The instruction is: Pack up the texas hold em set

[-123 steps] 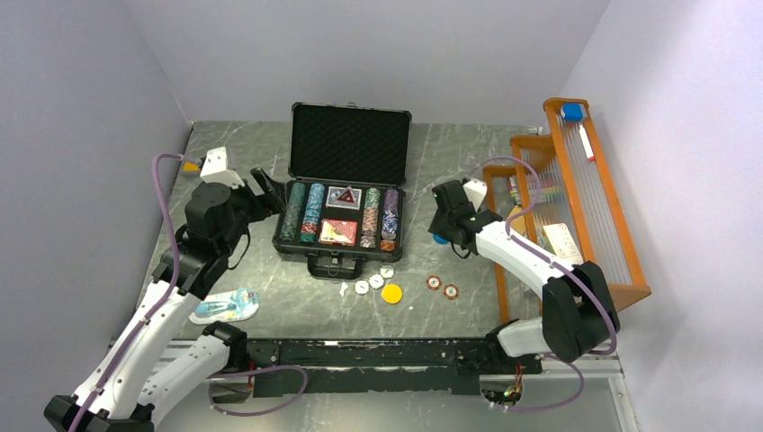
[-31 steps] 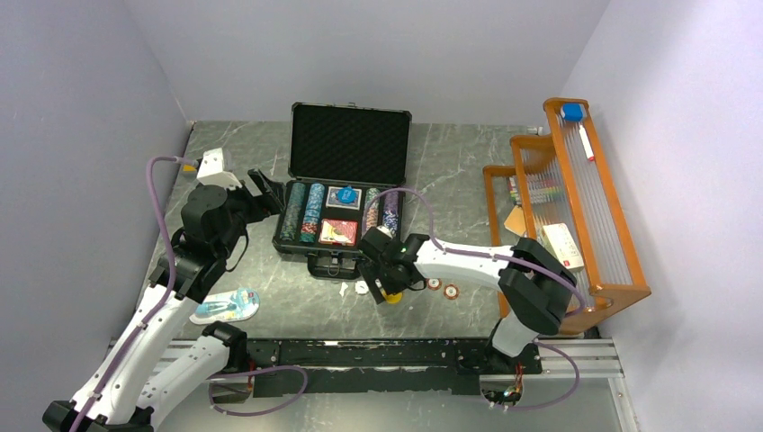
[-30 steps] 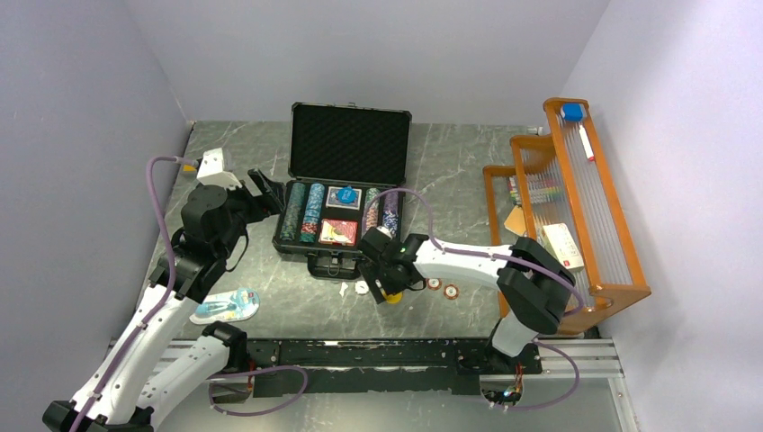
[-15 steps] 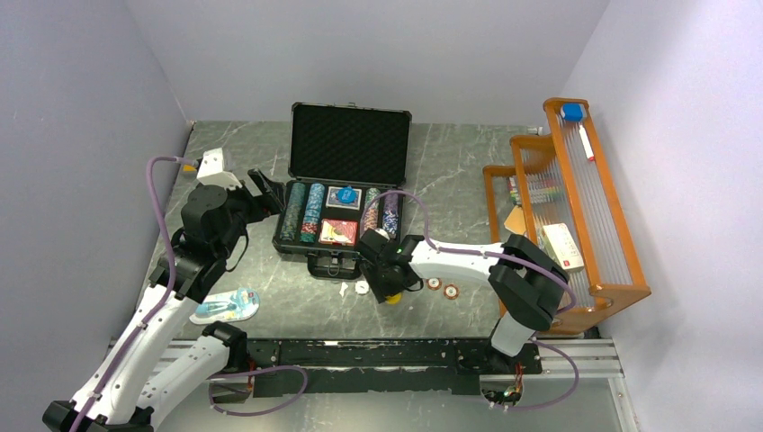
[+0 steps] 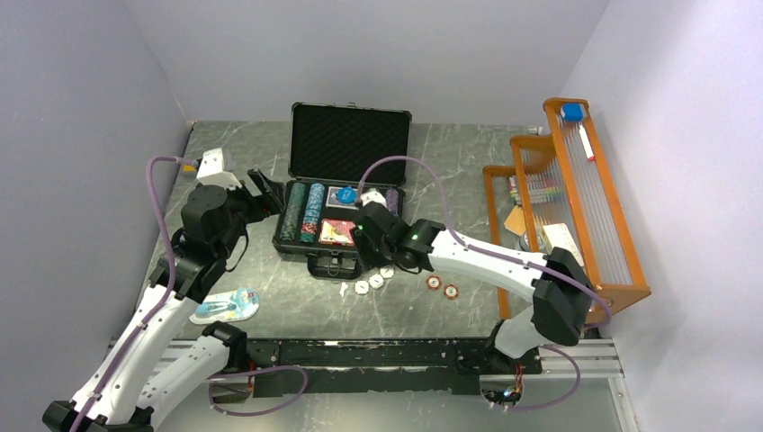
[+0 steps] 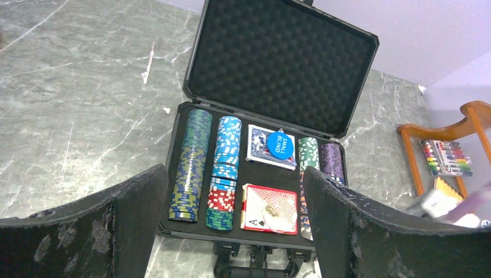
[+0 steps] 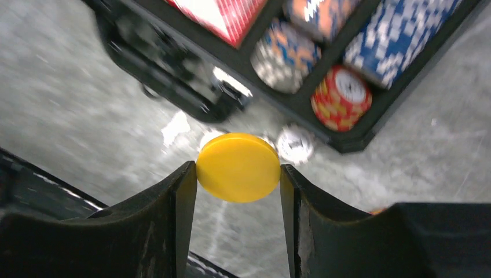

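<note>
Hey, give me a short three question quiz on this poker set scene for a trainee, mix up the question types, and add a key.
1. True or false: the right end effector grips a yellow disc by its edges.
2. In the briefcase, what lies on the blue card deck? A: a blue disc. B: a red chip. C: nothing.
3. Fill in: the left end effector has its jaws ____.
Key: 1 true; 2 A; 3 open.
</note>
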Motion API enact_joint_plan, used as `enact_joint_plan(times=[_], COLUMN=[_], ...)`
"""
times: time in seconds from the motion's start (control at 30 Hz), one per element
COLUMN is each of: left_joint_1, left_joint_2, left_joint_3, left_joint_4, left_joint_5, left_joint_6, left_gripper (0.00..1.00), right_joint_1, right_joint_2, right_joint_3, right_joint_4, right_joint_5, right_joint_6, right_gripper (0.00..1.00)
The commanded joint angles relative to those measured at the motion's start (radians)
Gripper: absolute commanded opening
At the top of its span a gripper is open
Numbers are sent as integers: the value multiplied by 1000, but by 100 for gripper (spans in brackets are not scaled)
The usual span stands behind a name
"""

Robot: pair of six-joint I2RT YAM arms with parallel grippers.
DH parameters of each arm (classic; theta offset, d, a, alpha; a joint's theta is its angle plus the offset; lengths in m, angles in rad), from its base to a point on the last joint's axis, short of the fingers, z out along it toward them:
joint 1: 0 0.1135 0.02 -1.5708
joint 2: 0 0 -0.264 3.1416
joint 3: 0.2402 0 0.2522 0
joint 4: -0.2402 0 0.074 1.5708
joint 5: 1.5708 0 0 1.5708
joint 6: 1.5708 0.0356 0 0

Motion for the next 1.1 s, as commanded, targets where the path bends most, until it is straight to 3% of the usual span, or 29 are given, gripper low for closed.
enact_joint_plan(times=[0.0, 0.33, 0.7, 1.07], left_joint_1=[-5, -5, -5, -5], left_joint_2=[-17, -30, -36, -31], left_joint_3=[-9, -10, -10, -9], left_joint_4=[20, 11, 10, 10], left_joint_5=[-25, -35, -30, -32], left_joint_6=[-3, -2, -2, 0], left_gripper=[90, 90, 90, 90], right_joint_1=[1, -48, -52, -52], right_joint_2=[-14, 253, 376, 404], right_joint_3=[84, 372, 423, 421], right_joint_4=[108, 97, 133, 148], right_joint_5=[65, 91, 23, 64], right_joint_6=[-21, 4, -33, -40], right_gripper=[51, 52, 53, 56])
